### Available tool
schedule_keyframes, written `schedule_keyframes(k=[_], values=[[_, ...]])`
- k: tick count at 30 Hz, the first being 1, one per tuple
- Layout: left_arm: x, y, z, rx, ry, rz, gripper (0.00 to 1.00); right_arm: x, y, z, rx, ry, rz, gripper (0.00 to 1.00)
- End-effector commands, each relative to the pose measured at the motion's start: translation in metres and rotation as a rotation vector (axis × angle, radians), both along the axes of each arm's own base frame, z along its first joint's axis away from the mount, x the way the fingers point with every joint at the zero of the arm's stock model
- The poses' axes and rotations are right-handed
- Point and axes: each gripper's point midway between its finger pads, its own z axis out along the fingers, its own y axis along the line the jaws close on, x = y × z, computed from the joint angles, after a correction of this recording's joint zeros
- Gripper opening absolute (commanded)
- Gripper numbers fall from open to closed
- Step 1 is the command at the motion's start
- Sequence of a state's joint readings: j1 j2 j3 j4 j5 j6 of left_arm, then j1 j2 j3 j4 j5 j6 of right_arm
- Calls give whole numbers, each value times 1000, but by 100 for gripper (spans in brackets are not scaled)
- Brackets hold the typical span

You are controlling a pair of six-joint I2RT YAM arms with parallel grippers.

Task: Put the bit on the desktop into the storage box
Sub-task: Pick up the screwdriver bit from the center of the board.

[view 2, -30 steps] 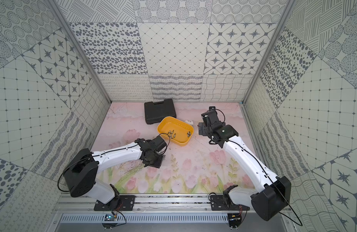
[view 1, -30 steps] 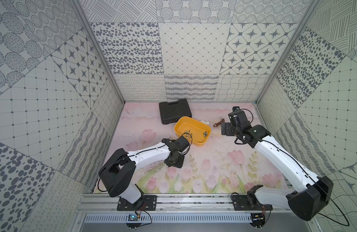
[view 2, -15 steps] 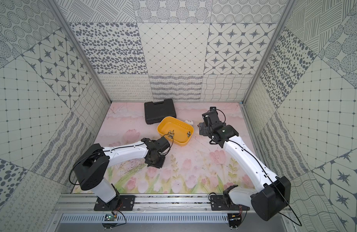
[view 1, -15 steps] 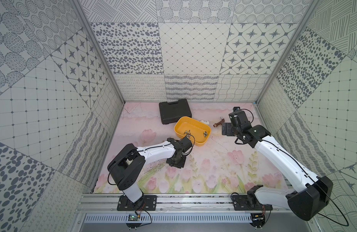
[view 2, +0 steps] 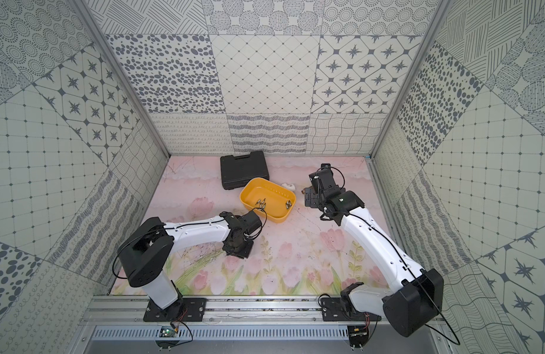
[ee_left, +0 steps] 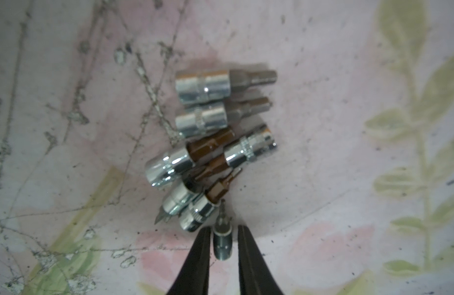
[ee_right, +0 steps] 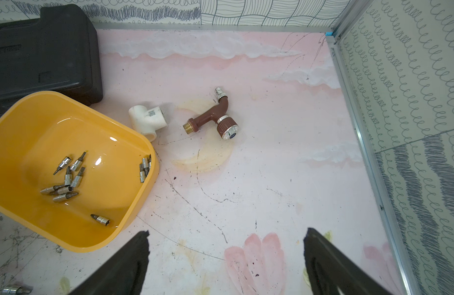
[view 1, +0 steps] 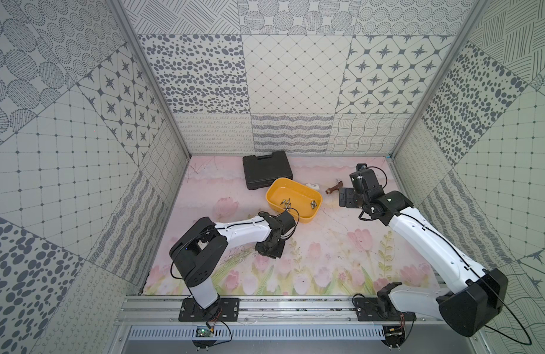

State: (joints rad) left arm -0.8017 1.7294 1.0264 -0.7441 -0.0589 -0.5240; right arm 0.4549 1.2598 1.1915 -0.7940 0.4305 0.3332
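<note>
Several chrome and brown bits (ee_left: pixel 213 143) lie in a heap on the flowered mat. My left gripper (ee_left: pixel 223 229) points down at the near end of the heap. Its two fingers stand close on either side of one small bit (ee_left: pixel 222 245), with a thin strip of mat showing on each side. The yellow storage box (view 1: pixel 306 218) sits just beyond the left gripper (view 1: pixel 268 249) and holds several bits (ee_right: pixel 65 178). My right gripper (ee_right: pixel 226 233) hovers wide open and empty over bare mat, to the right of the storage box (ee_right: pixel 93 127).
A black tool case (view 1: pixel 266 171) stands behind the storage box near the back wall. A white pipe tee (ee_right: pixel 147 120) and a brown tap (ee_right: pixel 213 120) lie on the mat to its right. One loose bit (ee_right: pixel 14 290) lies in front of the box.
The left arm's elbow has swung right and forward while its gripper stayed over the heap, and its fingers have drawn in around the small bit. The right arm has barely moved.
</note>
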Motion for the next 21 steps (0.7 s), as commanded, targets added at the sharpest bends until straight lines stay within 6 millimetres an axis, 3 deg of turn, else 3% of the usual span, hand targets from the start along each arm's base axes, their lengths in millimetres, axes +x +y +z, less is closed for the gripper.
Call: schedule_keyframes(k=[1, 21], values=[[-5, 6, -2, 38, 14, -16, 21, 2, -1, 8, 30, -43, -13, 97], [-3, 0, 10, 5, -17, -30, 12, -1, -6, 9, 30, -50, -20, 97]])
